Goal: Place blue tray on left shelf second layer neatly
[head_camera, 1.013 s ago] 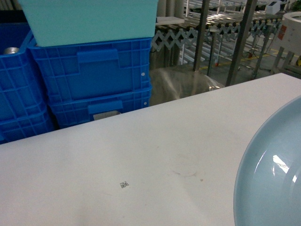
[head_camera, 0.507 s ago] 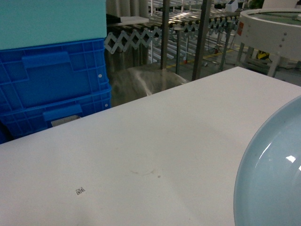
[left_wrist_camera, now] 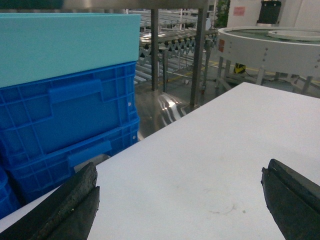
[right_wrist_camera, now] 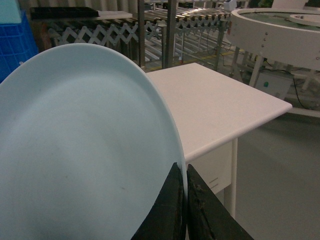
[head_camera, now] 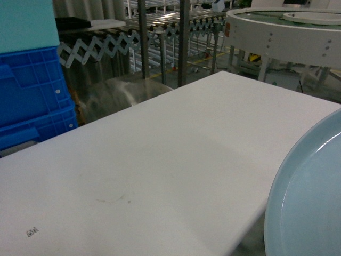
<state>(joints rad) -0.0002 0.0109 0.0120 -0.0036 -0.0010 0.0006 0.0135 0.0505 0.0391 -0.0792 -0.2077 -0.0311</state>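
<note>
On my head camera I see neither pincer, only the pale sky-blue round plastic tray [head_camera: 306, 202] filling the lower right corner, its rim curving over the near edge of the white rectangular table [head_camera: 160, 160]. To the far left stand the dark-blue ribbed plastic crates [head_camera: 29, 101] with a teal box [head_camera: 26, 24] on top, and beyond the table a white round platform [head_camera: 282, 34] and steel roller conveyors [head_camera: 160, 24].

My left wrist camera shows the left gripper [left_wrist_camera: 180, 200] spread wide, its two black fingers [left_wrist_camera: 65, 207] at the frame's bottom corners with nothing between them. Bare white tabletop lies below the gap, and the crates and teal box sit ahead and to the left of it.

My right wrist camera gives what the head view cannot: the right gripper [right_wrist_camera: 182, 200] pinched tight on the tray's rim, its dark fingers pressed together at the edge. The tray extends up and to the left from the pinch, its concave face towards the lens. The table's corner lies beyond the fingers, to the right of the tray.
</note>
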